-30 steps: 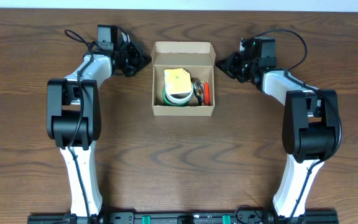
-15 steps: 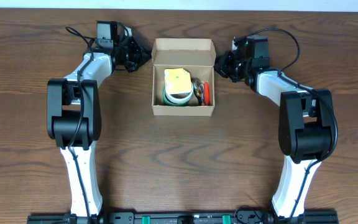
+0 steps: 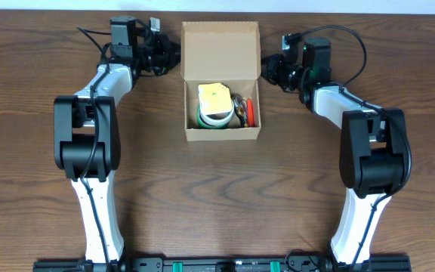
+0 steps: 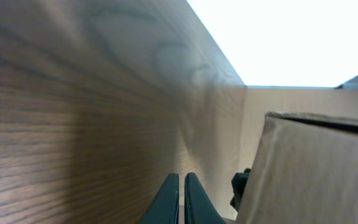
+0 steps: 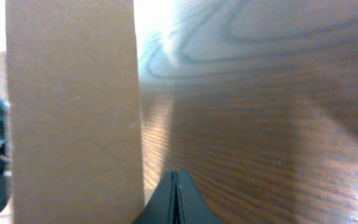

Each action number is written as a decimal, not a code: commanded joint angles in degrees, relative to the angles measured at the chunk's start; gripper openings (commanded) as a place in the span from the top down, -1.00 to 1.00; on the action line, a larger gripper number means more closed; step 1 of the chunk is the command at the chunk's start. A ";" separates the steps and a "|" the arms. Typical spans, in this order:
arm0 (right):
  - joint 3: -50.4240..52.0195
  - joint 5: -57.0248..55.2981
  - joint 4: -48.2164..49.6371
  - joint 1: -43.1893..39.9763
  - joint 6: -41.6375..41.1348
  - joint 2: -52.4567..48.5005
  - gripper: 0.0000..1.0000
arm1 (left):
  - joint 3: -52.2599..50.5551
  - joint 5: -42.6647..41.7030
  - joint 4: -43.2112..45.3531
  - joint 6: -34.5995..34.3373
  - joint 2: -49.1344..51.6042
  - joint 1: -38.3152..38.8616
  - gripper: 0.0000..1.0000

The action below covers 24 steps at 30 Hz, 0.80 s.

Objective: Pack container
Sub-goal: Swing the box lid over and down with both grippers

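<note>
The container [image 3: 223,134] is a tan cardboard box at the table's back centre, its flap lid [image 3: 221,45] raised at the far side. Inside lie a green and white tape roll with a yellow pad [image 3: 215,100] on it and some red and dark items [image 3: 245,111]. My left gripper [image 3: 174,54] is shut and empty beside the lid's left edge; its wrist view shows the cardboard [image 4: 316,168] just right of the fingertips [image 4: 181,179]. My right gripper [image 3: 267,69] is shut and empty beside the lid's right edge; the cardboard [image 5: 73,106] stands left of its fingertips [image 5: 174,175].
The wooden table [image 3: 217,189] stretches in front of the box. Its far edge [image 3: 353,11] runs just behind the lid and both wrists. Cables [image 3: 353,41] loop off each wrist near that edge.
Both grippers have moved toward the far edge along the box's sides, and the lid flap has risen and spread further back, showing more of its face.
</note>
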State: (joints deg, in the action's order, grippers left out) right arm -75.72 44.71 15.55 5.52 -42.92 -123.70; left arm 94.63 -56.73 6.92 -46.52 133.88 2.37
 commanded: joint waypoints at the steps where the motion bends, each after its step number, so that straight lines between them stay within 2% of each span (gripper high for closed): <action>1: -0.02 6.05 2.25 -1.05 2.93 -0.81 0.97 | 1.18 -4.50 2.19 0.22 -1.60 -0.39 0.88; 7: -0.37 12.15 6.56 -2.16 3.50 -0.68 0.97 | 1.18 -6.36 2.80 3.69 -4.35 -0.48 0.88; 16: -3.06 18.43 5.92 -2.23 6.27 1.22 0.97 | 1.18 -8.94 0.57 9.03 -9.90 -0.52 0.88; 20: -3.10 18.34 -0.09 -2.21 10.91 4.35 0.97 | 1.18 -8.90 -5.27 12.85 -12.00 -0.44 0.89; 24: -3.10 16.20 -12.22 -1.81 18.49 8.11 0.97 | 1.18 -8.66 -15.37 18.88 -14.25 -0.42 0.88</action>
State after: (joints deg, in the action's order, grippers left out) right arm -77.89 60.62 6.39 3.33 -32.03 -119.94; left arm 94.85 -64.58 -5.41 -34.02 121.69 2.09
